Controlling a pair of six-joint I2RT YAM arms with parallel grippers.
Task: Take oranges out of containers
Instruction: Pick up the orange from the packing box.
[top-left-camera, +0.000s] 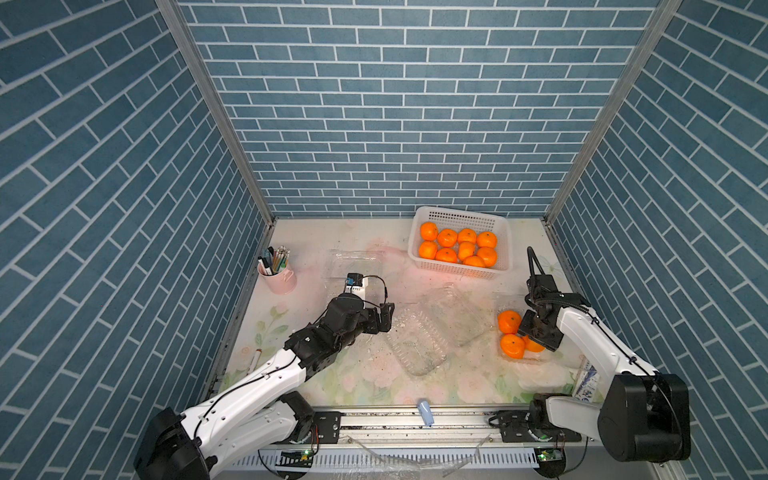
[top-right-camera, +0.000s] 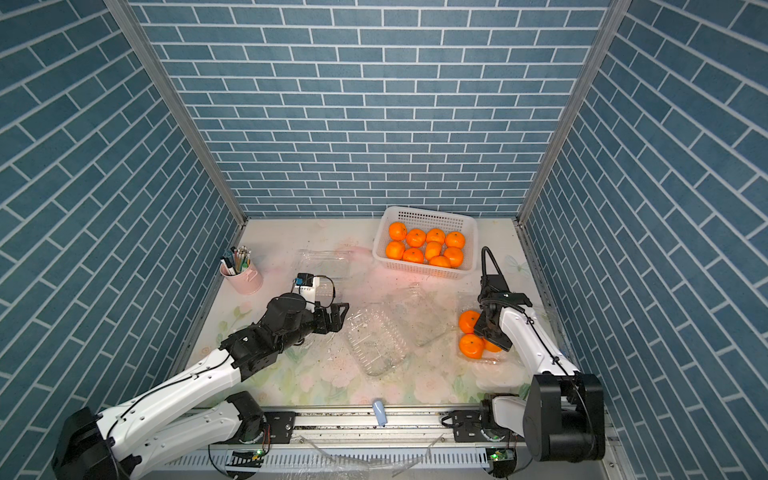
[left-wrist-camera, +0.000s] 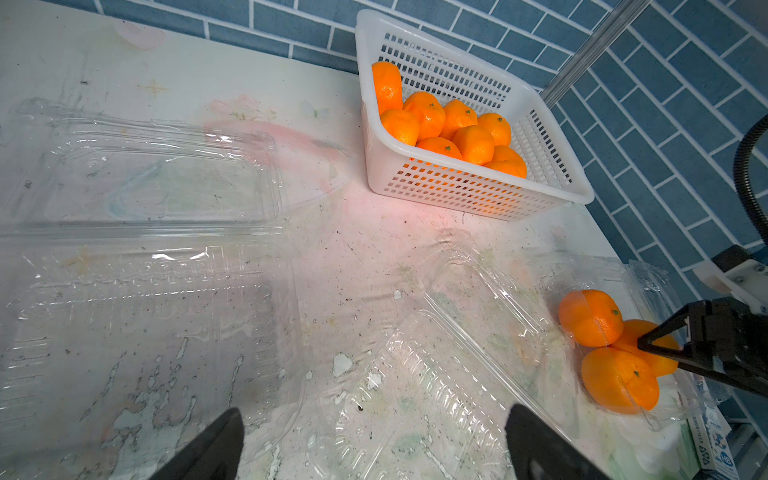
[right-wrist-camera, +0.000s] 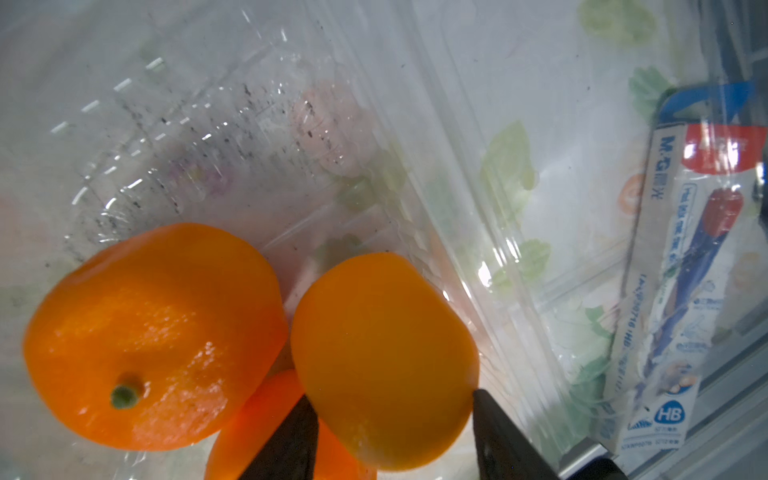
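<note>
We see right gripper (right-wrist-camera: 390, 395) clamped on orange (right-wrist-camera: 374, 324) inside container (right-wrist-camera: 199, 137), two more oranges (right-wrist-camera: 153, 332) beside; left gripper (left-wrist-camera: 374, 411) wide open.

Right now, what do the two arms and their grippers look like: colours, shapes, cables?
Both the left arm and right arm have glossy white link shells, black joint housings and thin black cables running along them. The left gripper and right gripper are black, with flat tapering fingers. A thicker black cable arches above the right wrist.

Oranges (top-left-camera: 466, 235) in basket (top-left-camera: 462, 215) behind containers (top-left-camera: 419, 343)
</note>
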